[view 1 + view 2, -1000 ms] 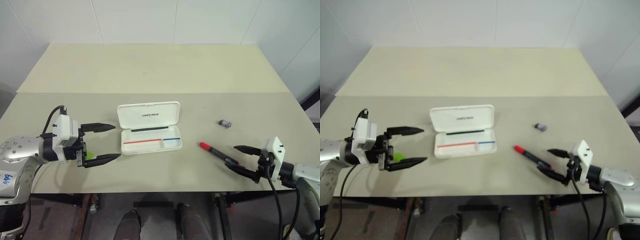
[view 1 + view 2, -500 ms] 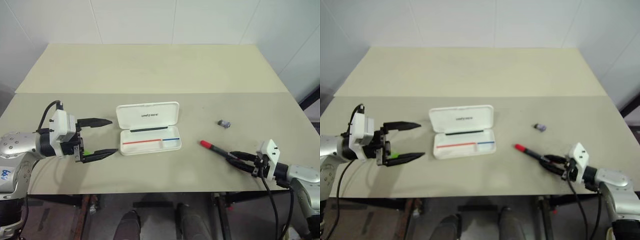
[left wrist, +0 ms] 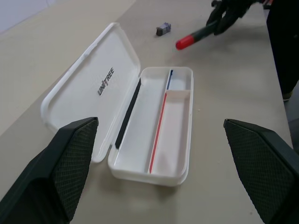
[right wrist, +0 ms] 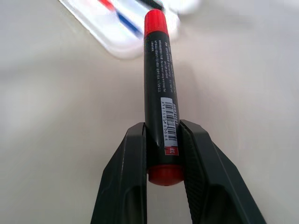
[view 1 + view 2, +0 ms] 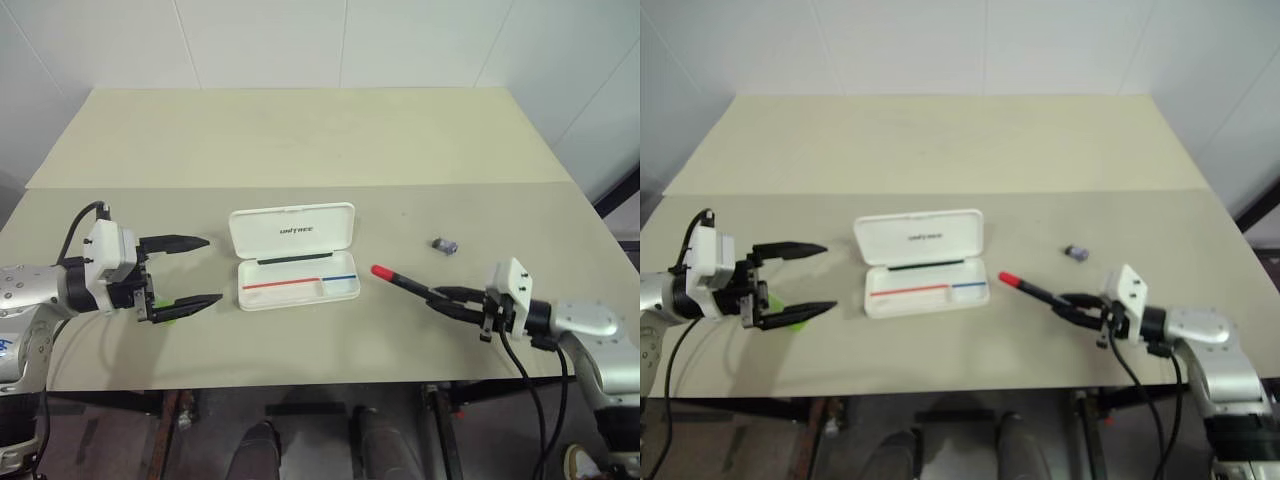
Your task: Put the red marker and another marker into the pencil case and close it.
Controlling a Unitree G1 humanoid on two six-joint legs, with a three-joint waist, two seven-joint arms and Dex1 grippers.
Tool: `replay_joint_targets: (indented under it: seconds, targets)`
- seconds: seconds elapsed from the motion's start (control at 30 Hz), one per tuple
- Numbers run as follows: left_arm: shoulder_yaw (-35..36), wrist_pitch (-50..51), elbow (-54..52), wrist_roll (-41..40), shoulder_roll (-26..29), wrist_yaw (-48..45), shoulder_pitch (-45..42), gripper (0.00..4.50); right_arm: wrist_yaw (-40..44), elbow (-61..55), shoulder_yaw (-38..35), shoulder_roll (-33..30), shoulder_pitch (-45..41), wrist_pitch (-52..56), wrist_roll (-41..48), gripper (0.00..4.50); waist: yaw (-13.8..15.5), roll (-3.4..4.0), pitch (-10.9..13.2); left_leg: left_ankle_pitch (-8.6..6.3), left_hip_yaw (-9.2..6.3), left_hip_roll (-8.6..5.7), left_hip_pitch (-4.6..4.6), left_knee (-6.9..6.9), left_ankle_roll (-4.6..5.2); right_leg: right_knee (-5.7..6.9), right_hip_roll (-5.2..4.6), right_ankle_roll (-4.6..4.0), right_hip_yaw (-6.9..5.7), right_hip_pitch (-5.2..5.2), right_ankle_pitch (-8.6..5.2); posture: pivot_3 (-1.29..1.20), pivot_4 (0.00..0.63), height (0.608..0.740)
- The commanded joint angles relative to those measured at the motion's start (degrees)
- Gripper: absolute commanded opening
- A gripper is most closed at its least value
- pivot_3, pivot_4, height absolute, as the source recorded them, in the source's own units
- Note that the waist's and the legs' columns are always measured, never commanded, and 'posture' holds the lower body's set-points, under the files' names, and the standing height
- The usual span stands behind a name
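Clamped at its tail end, the red marker [image 4: 159, 88] is held off the table [image 5: 300, 140] by the right gripper [image 5: 447, 300], cap toward the open pencil case [image 5: 298, 270]; the green marker [image 5: 166, 316] is largely hidden behind the left gripper [image 5: 198, 271], whose fingers are spread wide; the barcode label is seen from the right wrist.
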Motion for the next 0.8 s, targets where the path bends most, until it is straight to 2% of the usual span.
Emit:
replay_joint_targets:
  seconds: [0.03,0.2,0.4,0.8]
  targets:
    - [1.98,-1.72,0.25,0.47,1.38,-0.49,0.24,4.5,3.18,-1.98,2.83,-0.45,-5.76,-1.75,-0.57,0.64,0.0,0.0,0.0,0.0,0.0,0.0,-0.01,0.0,0.0,-0.01,0.0,0.0,0.0,0.0,0.0,0.0,0.15,0.74]
    - [2.06,-2.48,0.49,1.2,1.01,-0.18,1.12,4.5,6.59,3.06,9.65,2.32,-15.51,-6.92,-4.82,0.64,0.0,0.01,0.0,0.0,0.0,0.01,-0.01,-0.09,0.0,0.0,0.0,0.01,-0.01,-0.05,0.0,0.0,0.15,0.74]
    - [1.35,-3.04,0.5,1.94,0.27,0.62,0.81,4.5,6.89,15.63,16.27,9.88,-25.99,-14.85,-11.32,0.64,-0.07,0.01,0.01,0.0,0.0,0.01,-0.03,-0.15,0.0,0.17,0.0,0.21,-0.01,-0.15,0.11,0.0,0.15,0.74]
    - [1.33,-3.18,-0.46,2.2,-0.62,2.58,1.3,4.5,5.84,36.49,21.97,22.26,-40.28,-22.97,-19.68,0.64,-0.97,0.05,0.03,0.0,-0.02,0.02,0.01,-0.34,-0.01,0.38,0.01,0.68,-0.05,-0.26,0.36,0.0,0.15,0.74]
